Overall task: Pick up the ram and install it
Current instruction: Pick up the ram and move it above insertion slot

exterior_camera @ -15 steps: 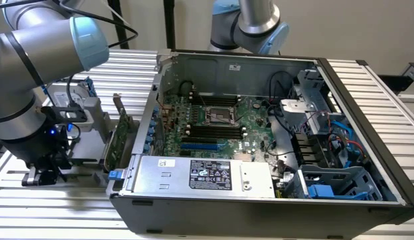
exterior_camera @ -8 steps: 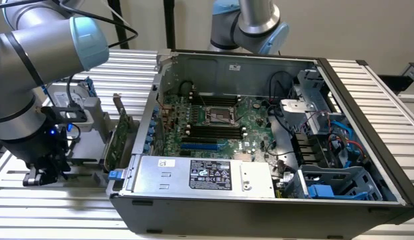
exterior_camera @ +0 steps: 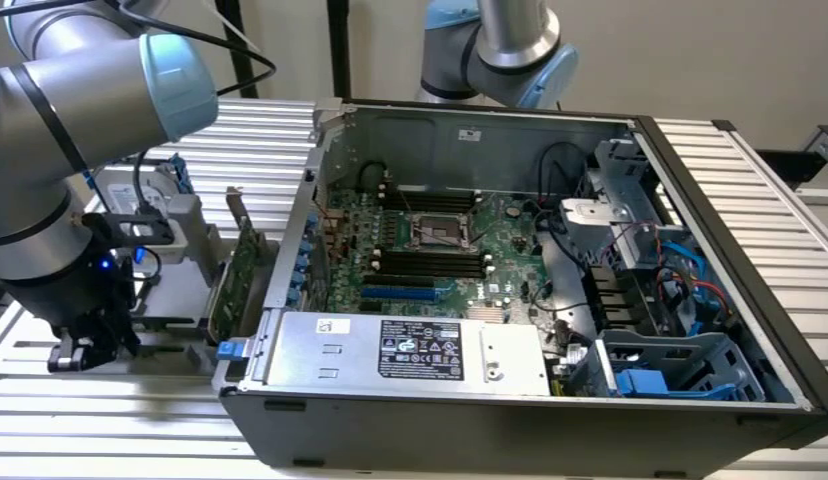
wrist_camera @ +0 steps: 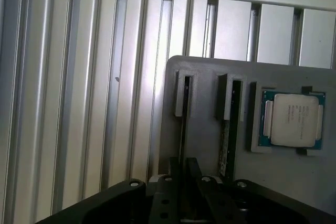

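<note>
1. Fingers (wrist_camera: 173, 174) of the gripper (wrist_camera: 184, 176) stand a narrow way apart, one on each side of a thin board edge. They straddle it and are not visibly pressed onto it.
2. That edge is, by my reading, the ram (wrist_camera: 184, 129). It stands on its long edge in a slotted grey holder (wrist_camera: 205, 72), kept upright by a small bracket so that its top edge is free for a pinch from above.
3. A second thin stick (wrist_camera: 226, 148) stands in the neighbouring slot, just beside the first. A processor chip (wrist_camera: 293, 119) lies flat in a recess further along the same holder.
4. In the exterior view the gripper (exterior_camera: 87, 352) hangs low over the holder at that view's left, outside the computer case (exterior_camera: 521, 420). The arm reaches straight down — an approach that suits a board standing on edge.
5. A green expansion card (exterior_camera: 241, 272) stands upright between the gripper and the case wall; it is not the part being reached for.
6. Black memory slots (exterior_camera: 428, 262) lie in the middle of the motherboard (exterior_camera: 387, 215), well apart from the gripper. They look unfilled, so I judge the work to be at the pick-up, with nothing installed.
</note>
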### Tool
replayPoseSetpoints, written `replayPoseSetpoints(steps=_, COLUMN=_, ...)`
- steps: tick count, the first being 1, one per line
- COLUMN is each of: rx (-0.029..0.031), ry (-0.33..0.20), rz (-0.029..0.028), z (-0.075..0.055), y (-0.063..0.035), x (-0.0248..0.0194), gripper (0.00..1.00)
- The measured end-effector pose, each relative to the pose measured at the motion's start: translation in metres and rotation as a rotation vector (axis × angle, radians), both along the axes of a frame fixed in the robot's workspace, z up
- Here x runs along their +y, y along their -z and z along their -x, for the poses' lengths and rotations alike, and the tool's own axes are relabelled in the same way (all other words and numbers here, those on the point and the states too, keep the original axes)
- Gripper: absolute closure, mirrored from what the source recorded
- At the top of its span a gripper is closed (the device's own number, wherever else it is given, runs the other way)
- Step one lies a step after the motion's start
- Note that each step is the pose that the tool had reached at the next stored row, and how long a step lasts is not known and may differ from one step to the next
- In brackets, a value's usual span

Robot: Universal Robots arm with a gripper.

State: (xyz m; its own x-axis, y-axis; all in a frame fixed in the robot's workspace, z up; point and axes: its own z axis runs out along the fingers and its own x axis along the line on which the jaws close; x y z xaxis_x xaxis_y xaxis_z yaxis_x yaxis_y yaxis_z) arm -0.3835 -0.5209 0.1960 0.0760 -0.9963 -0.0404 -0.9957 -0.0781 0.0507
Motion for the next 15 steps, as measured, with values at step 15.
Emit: replayPoseSetpoints(steps=15, rx=0.0, ry=0.002, rz=0.0001, z=0.0, y=0.0, x=0.0, gripper=1.0)
